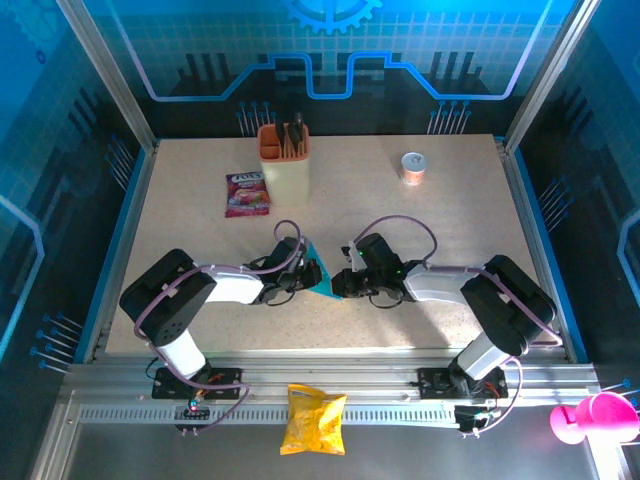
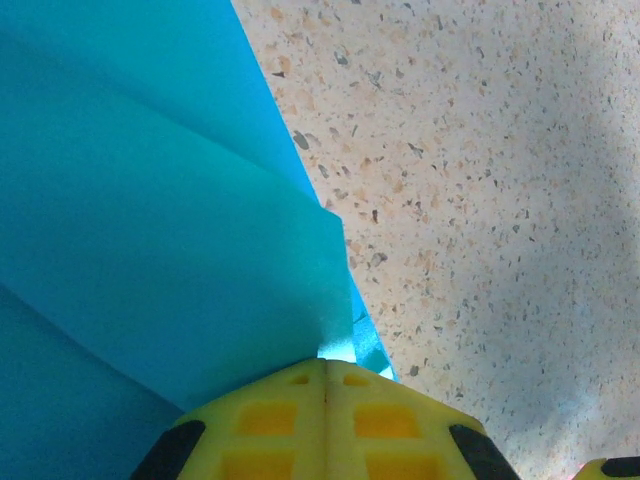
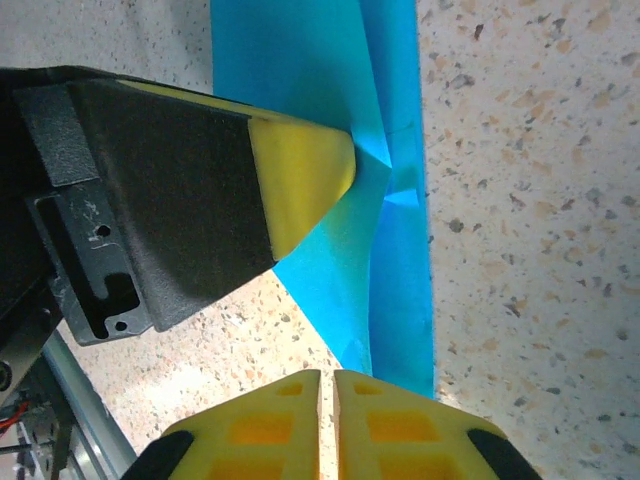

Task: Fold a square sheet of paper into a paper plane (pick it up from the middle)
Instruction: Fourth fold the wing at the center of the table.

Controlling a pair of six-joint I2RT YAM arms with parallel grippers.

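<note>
Left pincer point(image 1: 307, 276) clamped on folded paper point(image 1: 318, 272) mid-worktop point(image 1: 450, 230); right pincer point(image 1: 338, 284) nearly together, at paper's near end.

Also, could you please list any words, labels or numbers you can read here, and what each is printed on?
None can be read for certain.
Pink-purple snack packet: lettering along its top edge, too small and blurred.
Yellow crisp bag: no legible print.
Blue paper: unmarked.
</note>
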